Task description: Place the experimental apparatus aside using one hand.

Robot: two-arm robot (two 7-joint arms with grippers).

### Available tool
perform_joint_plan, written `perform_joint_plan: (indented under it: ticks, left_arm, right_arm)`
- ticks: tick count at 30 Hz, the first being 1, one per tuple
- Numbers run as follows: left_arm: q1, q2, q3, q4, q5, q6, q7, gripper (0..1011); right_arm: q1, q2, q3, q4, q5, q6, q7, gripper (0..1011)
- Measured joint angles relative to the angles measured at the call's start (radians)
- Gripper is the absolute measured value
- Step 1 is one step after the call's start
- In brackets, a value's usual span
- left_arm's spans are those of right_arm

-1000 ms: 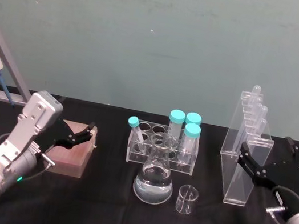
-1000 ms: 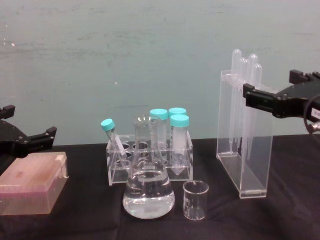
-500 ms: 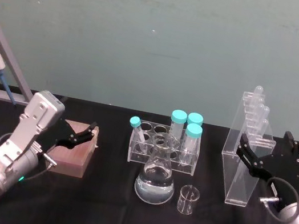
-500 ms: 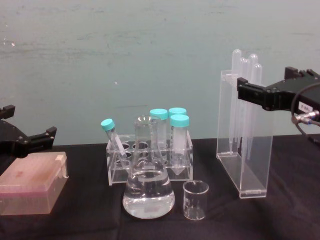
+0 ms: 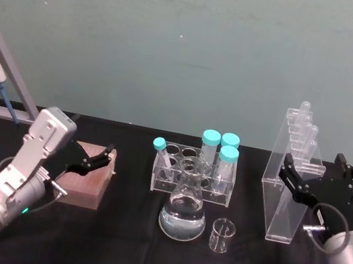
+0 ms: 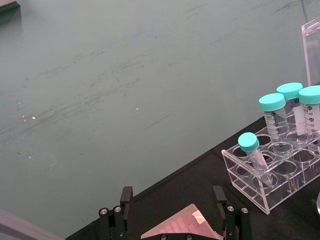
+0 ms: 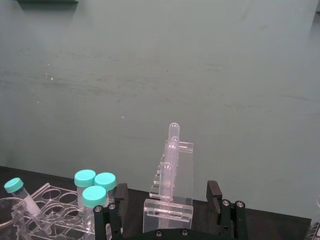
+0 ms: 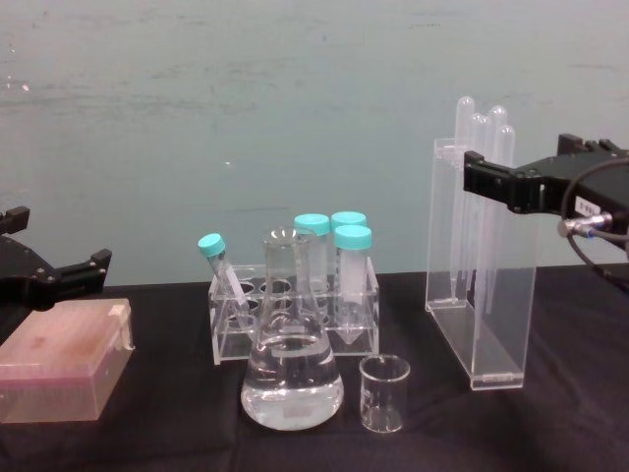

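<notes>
I have the black table (image 5: 121, 249) spread out before me. The biggest thing on it is the clear stand (image 8: 482, 295), standing upright. My right pincer (image 7: 167, 192) is released, its two fingers spread wide level with the stand's upper part and the stand ahead of them. I cannot tell whether either finger touches the plastic. Test tubes (image 8: 498, 123) poke out of the stand's top, above the pincer.

Well off to that pincer's left sits the tube rack (image 6: 285, 175) with four teal-capped tubes (image 5: 227, 156), one of them leaning. Farther left, my left pincer (image 6: 172, 192) hangs released just above a pink box (image 8: 59, 359), which lies under the gap between its fingers.

The flask (image 8: 292, 379), with clear liquid in its base, stands just in front of the rack, lower than the right pincer. The small beaker (image 8: 383, 393) stands just beside the flask, between it and the stand.
</notes>
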Motion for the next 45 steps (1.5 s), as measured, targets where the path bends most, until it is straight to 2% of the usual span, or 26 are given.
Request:
perform_joint_plan:
  ticks: [20,45]
  left_arm:
    - [0.000,0.000,0.000,0.000,0.000,0.000,0.000,1000]
    - [0.000,0.000,0.000,0.000,0.000,0.000,0.000,1000]
  right_arm:
    - [0.026,-0.071,0.029,0.055,-0.045,0.014,0.014,1000]
    - [0.044,-0.129,0.080,0.101,-0.081,0.014,0.062,1000]
